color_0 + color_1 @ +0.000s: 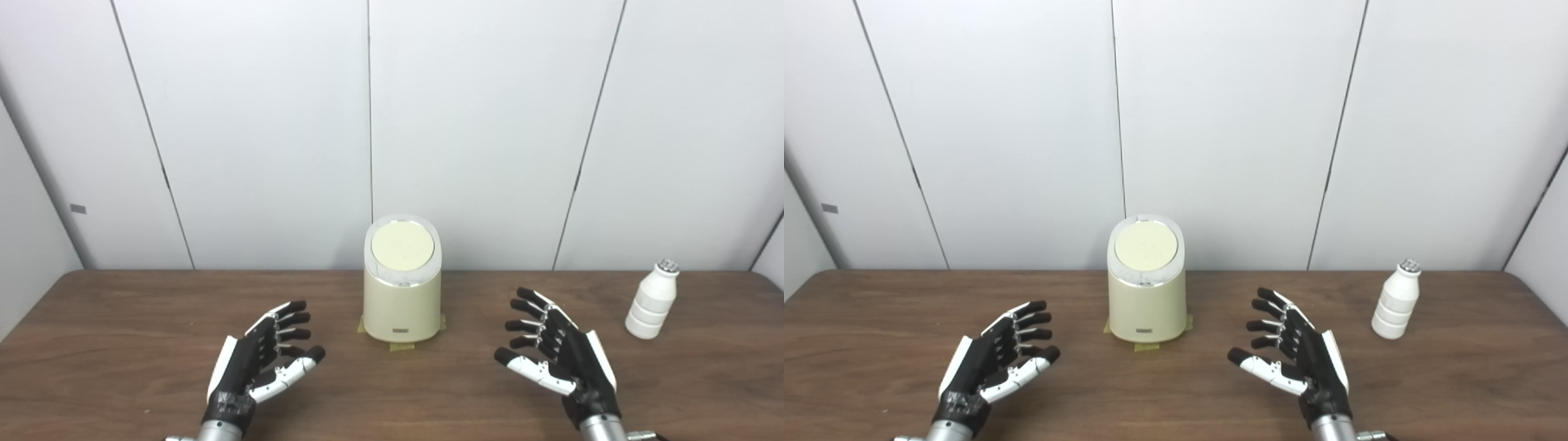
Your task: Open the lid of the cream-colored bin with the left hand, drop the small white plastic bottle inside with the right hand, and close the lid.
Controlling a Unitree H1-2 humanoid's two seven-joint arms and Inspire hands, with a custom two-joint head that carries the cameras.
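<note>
waiting spread and empty, left hand [260,361] is needing to hook the lid [402,246] up-right of it, right hand [560,355] idling spread too.

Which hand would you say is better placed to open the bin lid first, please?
Probably the left hand: it hovers open beside the cream-colored bin, whose lid is shut. The right hand, also open, sits nearer the white bottle standing upright to its right.
</note>
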